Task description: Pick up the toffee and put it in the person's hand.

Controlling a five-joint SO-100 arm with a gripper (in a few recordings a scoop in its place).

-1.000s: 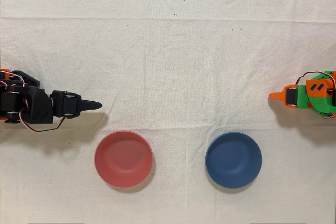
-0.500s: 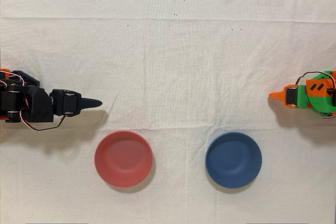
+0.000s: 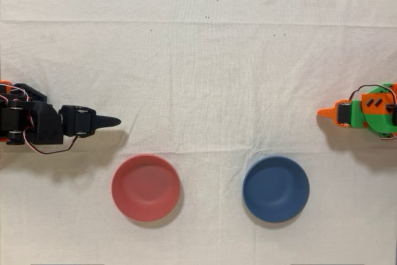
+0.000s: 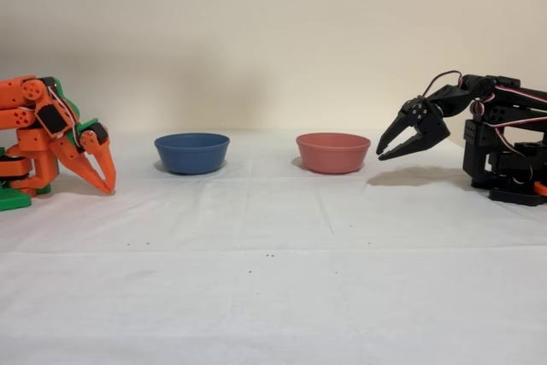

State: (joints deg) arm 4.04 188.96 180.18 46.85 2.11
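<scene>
Two fingers (image 4: pixel 382 150) slightly parted (nothing between), arm base (image 3: pixel 9 122) cut off.

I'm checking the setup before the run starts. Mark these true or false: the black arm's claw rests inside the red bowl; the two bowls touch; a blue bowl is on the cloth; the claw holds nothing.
1. The black arm's claw rests inside the red bowl. False: it hangs in the air beside it.
2. The two bowls touch. False: bare cloth separates them.
3. A blue bowl is on the cloth. True.
4. The claw holds nothing. True.
</scene>
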